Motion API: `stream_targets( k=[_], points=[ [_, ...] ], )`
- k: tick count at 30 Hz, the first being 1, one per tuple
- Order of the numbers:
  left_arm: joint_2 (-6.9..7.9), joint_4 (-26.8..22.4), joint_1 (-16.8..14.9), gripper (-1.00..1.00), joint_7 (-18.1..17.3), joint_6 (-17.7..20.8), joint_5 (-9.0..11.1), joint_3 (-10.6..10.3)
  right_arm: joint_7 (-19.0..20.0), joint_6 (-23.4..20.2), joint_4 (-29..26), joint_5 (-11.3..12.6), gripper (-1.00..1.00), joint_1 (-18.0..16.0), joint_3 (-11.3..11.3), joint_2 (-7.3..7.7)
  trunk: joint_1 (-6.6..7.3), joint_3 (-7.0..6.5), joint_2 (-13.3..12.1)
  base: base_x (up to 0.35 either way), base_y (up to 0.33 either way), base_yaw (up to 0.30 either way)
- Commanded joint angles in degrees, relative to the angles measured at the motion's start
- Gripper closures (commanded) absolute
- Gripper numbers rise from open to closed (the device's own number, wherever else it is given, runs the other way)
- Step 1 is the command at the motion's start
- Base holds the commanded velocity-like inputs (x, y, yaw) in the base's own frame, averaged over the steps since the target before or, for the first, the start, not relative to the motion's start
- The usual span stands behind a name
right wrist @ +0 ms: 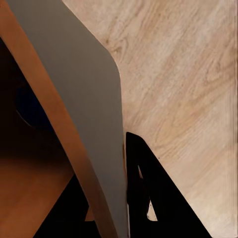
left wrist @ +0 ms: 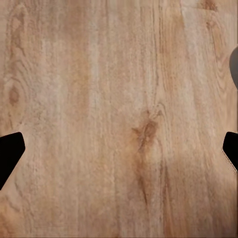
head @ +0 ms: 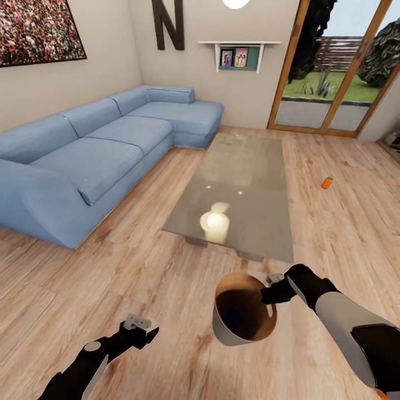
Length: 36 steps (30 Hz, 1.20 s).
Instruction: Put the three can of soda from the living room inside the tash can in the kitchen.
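Sofa [head: 100, 150] left | low table [head: 239, 194] ahead | soda can [head: 327, 182] right on floor

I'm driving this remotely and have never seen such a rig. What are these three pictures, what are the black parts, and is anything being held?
The big picture comes from the robot's head, looking down over both arms in a living room: blue sofa, low grey table, wood floor. The other two come from cameras near each wrist. The black parts are the arms' grasping tools. The right tool is clamped on the rim of the trash can; its wrist view shows a finger against the bin's grey wall. The left tool is open over bare floor. One orange soda can lies on the floor right of the table.
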<state>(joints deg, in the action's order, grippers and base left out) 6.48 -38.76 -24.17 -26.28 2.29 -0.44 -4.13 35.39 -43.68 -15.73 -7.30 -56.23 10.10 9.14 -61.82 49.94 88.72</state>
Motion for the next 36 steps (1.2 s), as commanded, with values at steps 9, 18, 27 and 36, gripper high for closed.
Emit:
stream_targets(
  k=[9,18,27,36],
  points=[
    [-0.02,0.0,0.0,-1.0,0.0,0.0,0.0,0.0,-0.21,-0.51,-0.08,1.12,1.0,-0.02,-0.32,0.0,0.0,0.0,0.0,0.129,-0.259,0.0],
    [-0.06,0.0,0.0,-1.0,0.0,0.0,0.0,-0.09,-0.4,-0.59,-0.04,1.02,1.0,-0.02,-0.33,0.49,0.0,0.0,0.0,0.129,-0.263,-0.021],
    [-0.06,0.0,0.0,-1.0,0.0,0.0,0.0,-0.09,-0.38,-0.61,0.02,0.92,1.0,-0.02,-0.32,2.65,0.0,0.0,0.0,0.129,-0.265,-0.117],
    [-0.06,0.0,0.0,-1.0,0.0,0.03,-0.08,-0.09,-0.33,-0.64,0.12,0.8,1.0,-0.02,-0.26,3.79,0.0,0.0,0.0,0.123,-0.267,-0.13]
  ],
)
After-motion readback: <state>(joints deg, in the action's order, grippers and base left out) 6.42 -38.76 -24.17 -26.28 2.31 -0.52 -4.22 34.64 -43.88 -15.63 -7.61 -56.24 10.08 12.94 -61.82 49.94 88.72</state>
